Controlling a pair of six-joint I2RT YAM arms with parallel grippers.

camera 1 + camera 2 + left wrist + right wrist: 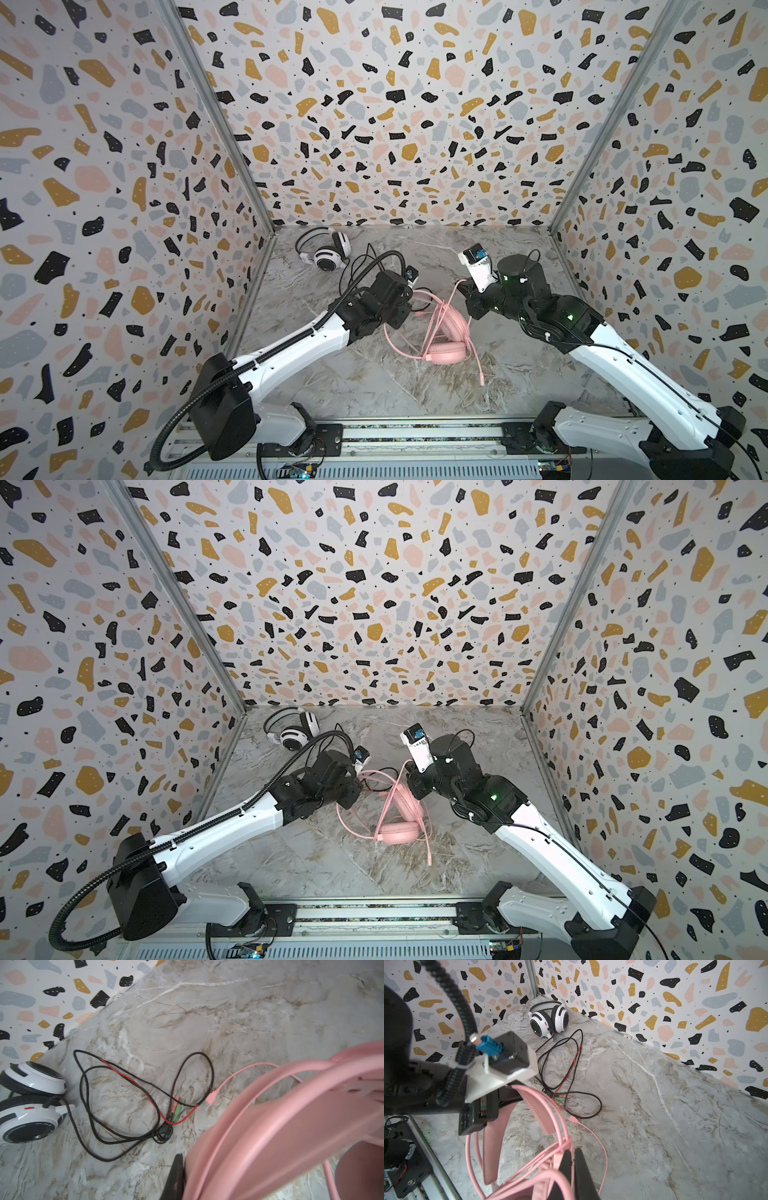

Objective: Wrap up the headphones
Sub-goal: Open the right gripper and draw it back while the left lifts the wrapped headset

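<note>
Headphones in pink point(442, 332) stand mid-table on the marble tabletop point(374, 395). Their ear cups are down towards the robot and the headband is raised. The thin pink cable point(473, 349) is looped loosely over the band and trails onto the marble.

The left gripper point(510, 1089) is clamped on the top of the headband and props the set upright. The right gripper point(572, 1159) has its jaws together just above the band. It seems to pinch a strand of the pink cable, though the tips are blurred at that range.

One pink plug point(212, 1098) lies against the black cable point(124, 1105) of the white striped headset point(328, 249), which sits in the far left corner with its cord sprawled.

The main risk is that drawing in more pink cable drags that plug across the black loops and snags the two cords. The slack coils could also slide off the band, or the thin strand could slip from the pinch.
</note>
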